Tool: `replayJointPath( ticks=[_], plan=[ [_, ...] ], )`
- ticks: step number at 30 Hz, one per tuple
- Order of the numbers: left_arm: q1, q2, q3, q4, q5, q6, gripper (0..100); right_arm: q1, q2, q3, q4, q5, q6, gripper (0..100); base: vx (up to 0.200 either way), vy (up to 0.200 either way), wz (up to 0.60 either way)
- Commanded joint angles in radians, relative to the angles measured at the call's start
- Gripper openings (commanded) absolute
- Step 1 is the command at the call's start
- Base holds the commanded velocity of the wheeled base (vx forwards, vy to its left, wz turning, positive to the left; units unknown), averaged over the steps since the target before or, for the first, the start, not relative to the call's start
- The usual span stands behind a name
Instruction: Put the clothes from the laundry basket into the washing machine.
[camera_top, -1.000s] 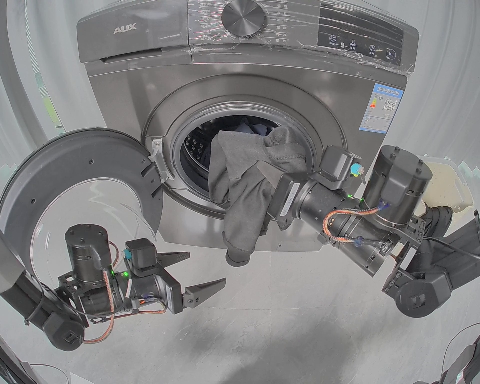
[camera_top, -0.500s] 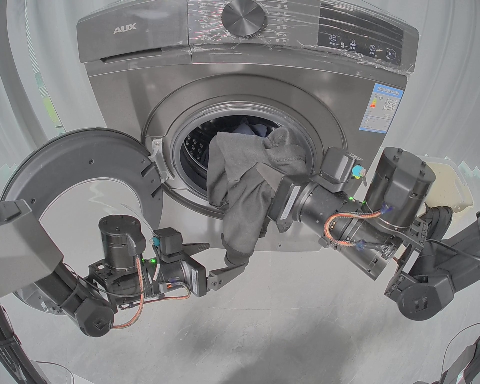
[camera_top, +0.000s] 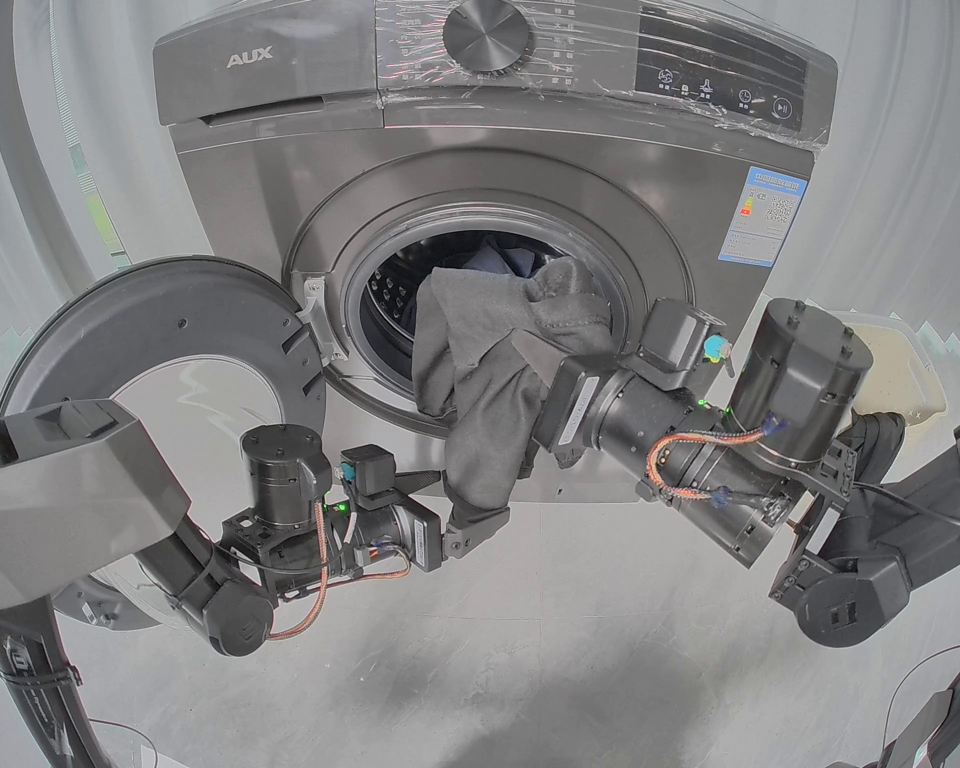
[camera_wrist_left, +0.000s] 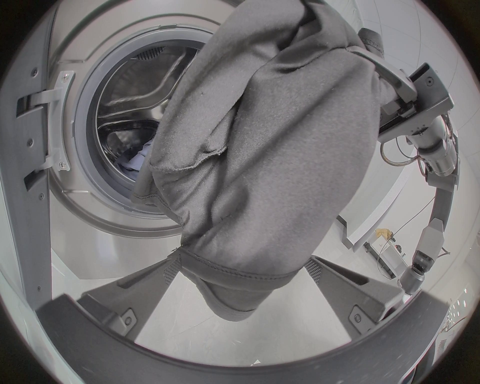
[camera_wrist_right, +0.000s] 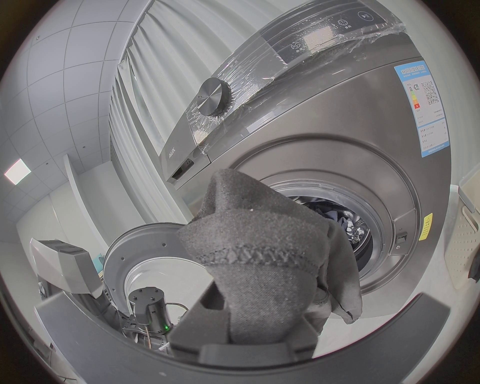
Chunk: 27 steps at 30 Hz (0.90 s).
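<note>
Grey fleece garment (camera_top: 490, 380) hangs halfway out of the open silver front-loading washing machine (camera_top: 260, 190), where our right gripper (camera_top: 535, 350) pinches it tight. Our left gripper (camera_wrist_left: 242, 265) gapes wide around its dangling hem.

Both arms are built from matt black cylinders with screwed end caps. On the left arm (camera_top: 285, 470) a copper-coloured cable is looped at 6 o'clock, and green lights are lit at 3 o'clock. On the right arm (camera_top: 800, 370) an orange coiled cable is strung at 8 o'clock. Dark wedge-shaped jaws are fixed by single screws.
</note>
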Motion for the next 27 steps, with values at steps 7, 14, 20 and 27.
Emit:
replayJointPath(
  ticks=[7,14,20,27],
  plan=[
    [-0.009,0.109,-0.080,-0.072,0.052,0.004,100,0.007,-0.004,0.017,-0.003,0.000,0.000,0,0.000,0.000,0.00],
    [-0.020,0.126,-0.097,-0.120,0.086,0.004,100,0.008,-0.004,0.017,-0.003,0.000,0.000,0,0.000,0.000,0.00],
    [-0.034,0.114,-0.020,-0.187,0.087,0.007,0,0.007,0.001,0.019,-0.003,0.000,0.002,0,0.000,0.000,0.00],
    [-0.071,0.057,0.201,-0.362,0.086,0.020,0,0.004,0.008,0.040,-0.002,0.004,0.002,0,0.000,0.000,0.00]
  ],
)
